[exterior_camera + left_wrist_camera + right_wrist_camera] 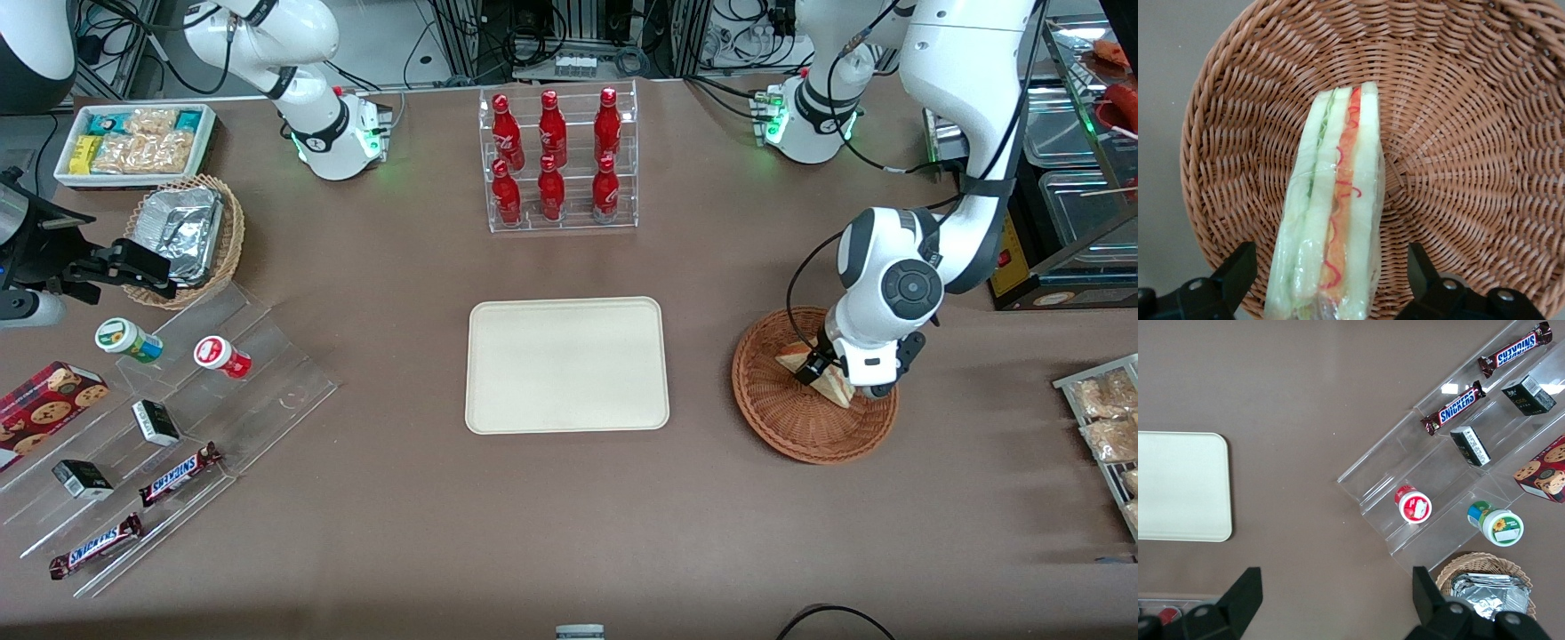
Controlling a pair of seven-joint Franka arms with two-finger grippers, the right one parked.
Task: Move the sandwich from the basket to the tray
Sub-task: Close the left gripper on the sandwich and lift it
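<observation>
The brown table (356,533) carries everything. The tray (567,365) lies flat in the middle of it, nearer to the front camera than the clear rack of red bottles (557,160). The basket (782,418) stands on the table toward the working arm's end, apart from the tray. Toward the parked arm's end there is a clear stepped display (178,427) with Snickers bars (178,474) and small cups.

The sandwich (834,387) is in the basket, standing on its edge so the filling layers face up to the wrist camera (1338,220). It rests on the wicker floor (1458,153) of the basket.

The gripper (831,369) is low over the basket, right at the sandwich. In the wrist view its two fingers (1238,273) are spread, one on each side of the sandwich, with a gap between each finger and the wrap, so nothing is grasped
</observation>
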